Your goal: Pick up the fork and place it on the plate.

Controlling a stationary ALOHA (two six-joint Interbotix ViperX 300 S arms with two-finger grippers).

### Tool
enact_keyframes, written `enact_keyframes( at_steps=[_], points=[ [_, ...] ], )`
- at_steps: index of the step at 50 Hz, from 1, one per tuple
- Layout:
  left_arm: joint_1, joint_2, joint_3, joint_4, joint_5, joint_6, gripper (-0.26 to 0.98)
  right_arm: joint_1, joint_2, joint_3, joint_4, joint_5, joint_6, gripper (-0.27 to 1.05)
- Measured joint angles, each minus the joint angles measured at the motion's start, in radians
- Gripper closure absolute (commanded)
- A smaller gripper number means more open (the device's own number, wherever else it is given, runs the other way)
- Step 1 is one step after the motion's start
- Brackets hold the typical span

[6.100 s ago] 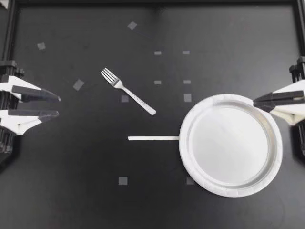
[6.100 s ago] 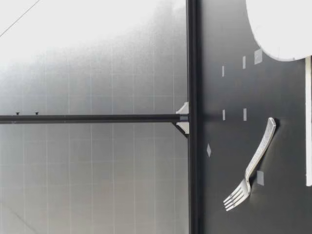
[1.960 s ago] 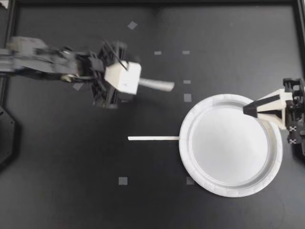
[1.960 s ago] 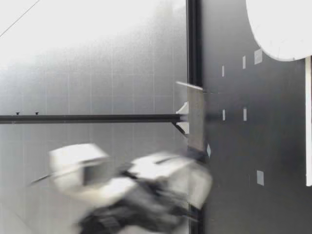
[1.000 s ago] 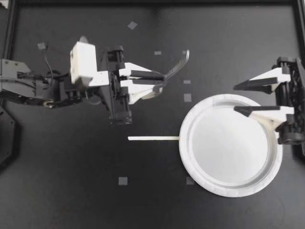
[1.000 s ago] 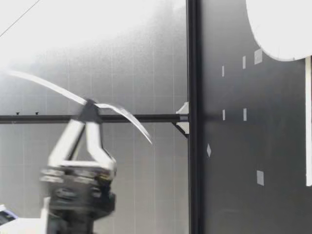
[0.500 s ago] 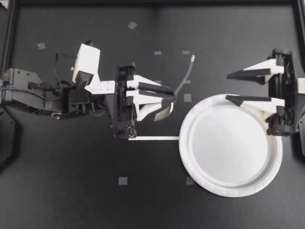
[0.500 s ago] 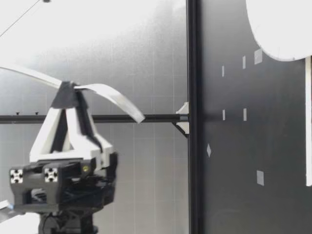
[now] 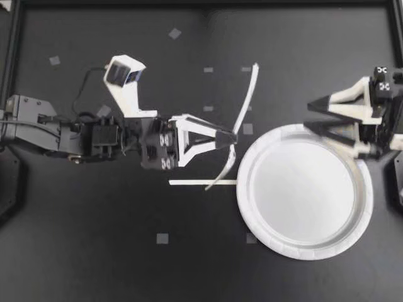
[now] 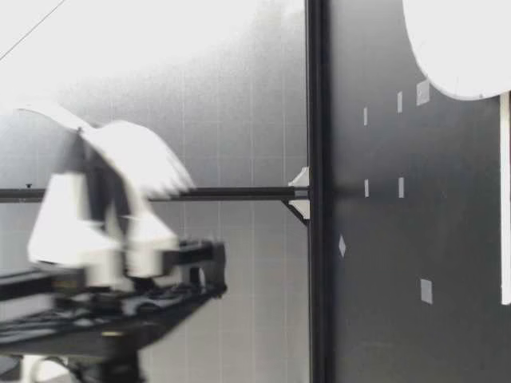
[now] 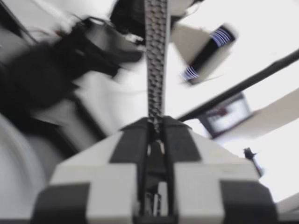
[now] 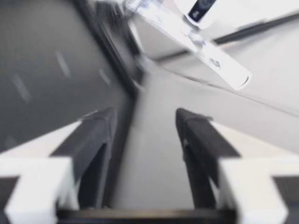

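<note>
Below the fork (image 9: pixel 249 97) in left tool (image 9: pixel 232 139), white strip (image 9: pixel 189 182) against the plate (image 9: pixel 302 195).

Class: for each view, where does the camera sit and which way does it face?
Top: overhead, looking down; left gripper, right gripper, fork, plate.
Low: table height, looking across; left gripper blurred.
Left wrist: along its gripper, shut on the fork.
Right wrist: along its open gripper.
Shared: top and left wrist both show the fork gripped.

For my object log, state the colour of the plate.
The plate is plain white, seen best in the top view.
</note>
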State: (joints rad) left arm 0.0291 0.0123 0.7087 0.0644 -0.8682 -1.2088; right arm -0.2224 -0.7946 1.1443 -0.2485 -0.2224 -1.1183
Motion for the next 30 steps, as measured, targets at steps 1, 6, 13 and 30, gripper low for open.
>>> enact_keyframes(
  at_steps=[1, 6, 13, 30],
  points=[
    [0.000, 0.000, 0.000, 0.000, 0.000, 0.000, 0.76, 0.000, 0.000, 0.000, 0.000, 0.000, 0.000, 0.22],
    [-0.015, 0.032, -0.026, 0.011, 0.005, -0.124, 0.76, -0.081, 0.006, 0.000, -0.002, 0.002, -0.270, 0.22],
    [-0.054, 0.080, -0.063, 0.021, 0.066, -0.209, 0.76, -0.141, 0.017, 0.000, 0.002, -0.031, -0.571, 0.22],
    [-0.043, 0.098, -0.112, 0.023, 0.146, -0.229, 0.76, -0.055, 0.100, 0.044, 0.008, -0.132, -0.500, 0.22]
  ],
)
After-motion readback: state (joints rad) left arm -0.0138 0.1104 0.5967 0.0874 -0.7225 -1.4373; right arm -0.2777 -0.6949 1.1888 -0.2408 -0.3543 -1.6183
